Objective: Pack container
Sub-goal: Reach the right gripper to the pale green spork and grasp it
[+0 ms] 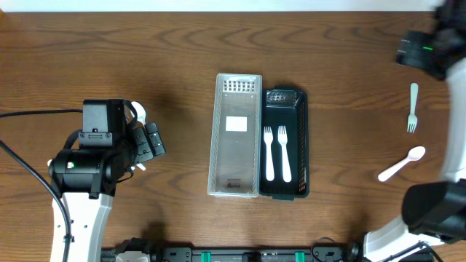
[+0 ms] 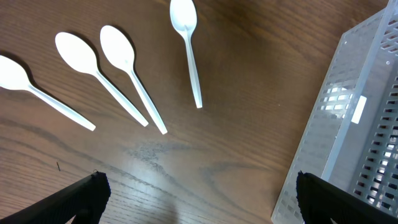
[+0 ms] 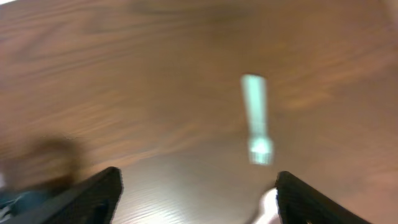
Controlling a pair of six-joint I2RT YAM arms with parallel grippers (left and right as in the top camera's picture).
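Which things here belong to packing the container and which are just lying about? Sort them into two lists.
For the job:
black container
two forks already in it
clear perforated tray beside it
loose fork
loose spoon
four spoons near the left arm

Just there:
black cable
table

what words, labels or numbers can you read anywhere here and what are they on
No text is readable in any view.
White label on the clear container: no legible print in the overhead or left wrist view.
Dark mark near that container's end: too small to read.
Plastic spoons and forks: no print visible.
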